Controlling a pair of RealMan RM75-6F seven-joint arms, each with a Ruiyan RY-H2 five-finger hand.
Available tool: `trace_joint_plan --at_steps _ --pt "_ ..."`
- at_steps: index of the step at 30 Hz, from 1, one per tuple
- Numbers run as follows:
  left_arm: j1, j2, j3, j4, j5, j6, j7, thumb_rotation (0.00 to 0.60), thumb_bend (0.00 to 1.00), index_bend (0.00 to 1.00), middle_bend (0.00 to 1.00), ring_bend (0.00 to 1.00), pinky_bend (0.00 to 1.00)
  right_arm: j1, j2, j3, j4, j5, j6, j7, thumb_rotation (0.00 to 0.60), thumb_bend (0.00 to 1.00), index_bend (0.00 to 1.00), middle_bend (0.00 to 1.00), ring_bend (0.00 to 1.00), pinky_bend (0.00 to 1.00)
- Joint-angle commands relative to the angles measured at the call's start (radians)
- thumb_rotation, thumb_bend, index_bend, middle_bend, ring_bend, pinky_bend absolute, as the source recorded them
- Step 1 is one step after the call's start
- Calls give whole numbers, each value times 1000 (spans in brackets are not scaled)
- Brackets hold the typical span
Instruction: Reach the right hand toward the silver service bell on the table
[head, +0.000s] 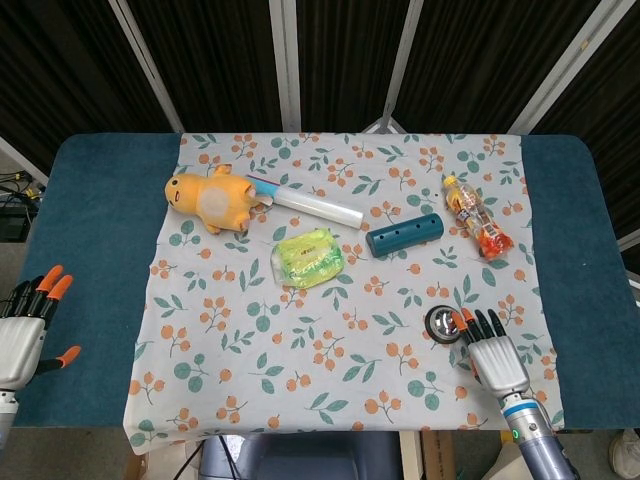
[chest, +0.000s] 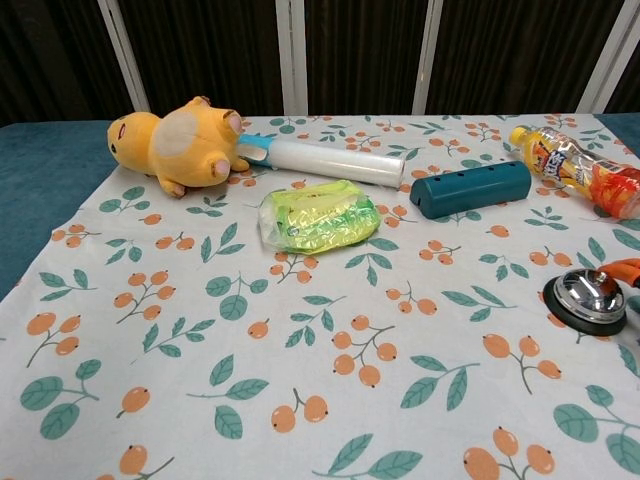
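The silver service bell on its black base sits on the floral cloth at the front right; the chest view shows the bell near the right edge. My right hand lies just right of and below it, fingers spread, orange fingertips at the bell's top. In the chest view only one orange fingertip shows at the top of the bell. My left hand hangs open off the table's front left corner, holding nothing.
On the cloth lie a yellow plush toy, a white tube, a green packet, a teal cylinder and a small drink bottle. Teal table shows on both sides.
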Motion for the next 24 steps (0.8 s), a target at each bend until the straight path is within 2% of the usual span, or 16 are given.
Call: trace_joint_plan --at_steps 1,9,11,15,17,19,24 --pt "0 0 0 0 0 0 1 600 11 0 0 0 0 -1 2 6 -8 -2 11 10 600 809 0 0 0 0" --pt "1 -1 -2 1 -1 3 0 600 11 0 0 0 0 -6 22 55 -44 -35 99 105 600 796 0 0 0 0" --pt "1 -1 -1 1 -1 3 -1 600 11 0 0 0 0 -12 39 72 -62 -43 131 139 600 721 0 0 0 0" --pt "2 0 -3 -3 1 7 -3 600 11 0 0 0 0 -31 94 93 -110 -47 184 190 600 468 0 0 0 0" --pt "2 1 -2 -3 3 9 -5 600 11 0 0 0 0 -56 144 104 -147 -47 227 246 600 386 0 0 0 0" --pt "3 2 -1 -3 5 10 -7 600 11 0 0 0 0 -69 172 103 -165 -56 246 279 600 349 0 0 0 0" --pt "5 3 2 -1 12 15 -3 600 11 0 0 0 0 -108 213 82 -151 -115 317 336 600 338 0 0 0 0"
